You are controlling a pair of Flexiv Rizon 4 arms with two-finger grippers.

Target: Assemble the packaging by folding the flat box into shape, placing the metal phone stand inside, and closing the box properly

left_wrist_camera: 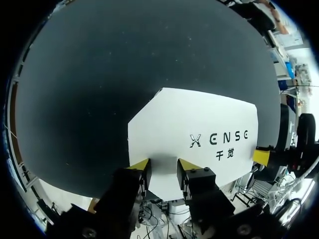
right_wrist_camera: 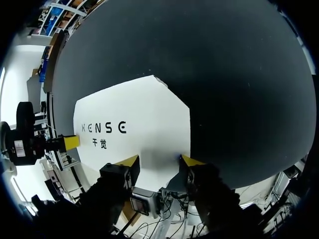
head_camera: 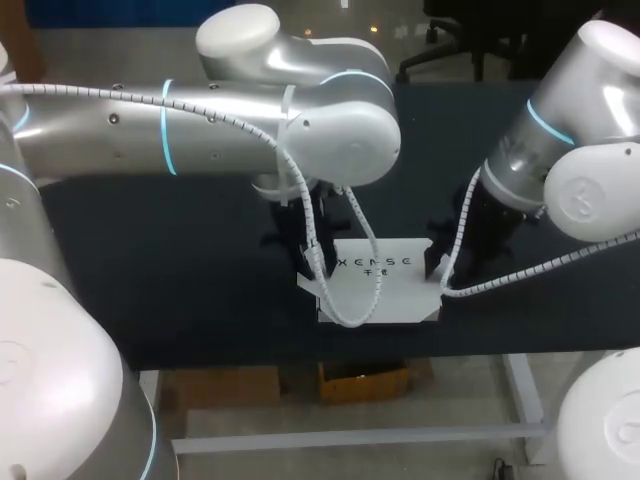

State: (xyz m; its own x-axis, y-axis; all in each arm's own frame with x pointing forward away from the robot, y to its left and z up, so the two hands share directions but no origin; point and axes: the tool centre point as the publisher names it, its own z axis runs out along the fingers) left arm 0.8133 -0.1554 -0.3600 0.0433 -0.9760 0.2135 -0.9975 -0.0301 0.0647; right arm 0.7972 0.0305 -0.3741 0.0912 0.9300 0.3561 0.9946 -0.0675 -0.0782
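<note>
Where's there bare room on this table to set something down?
Bare table lies left of the left gripper and right of the right gripper. It's crowded at the box between them, with a gripper at each side edge.

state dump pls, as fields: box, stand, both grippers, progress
box: white, folded into shape on the dark table
phone stand: not in view
left gripper: partly closed, tips at one edge of the box
right gripper: open, tips at the opposite edge
progress: box folded up, now being closed
</note>
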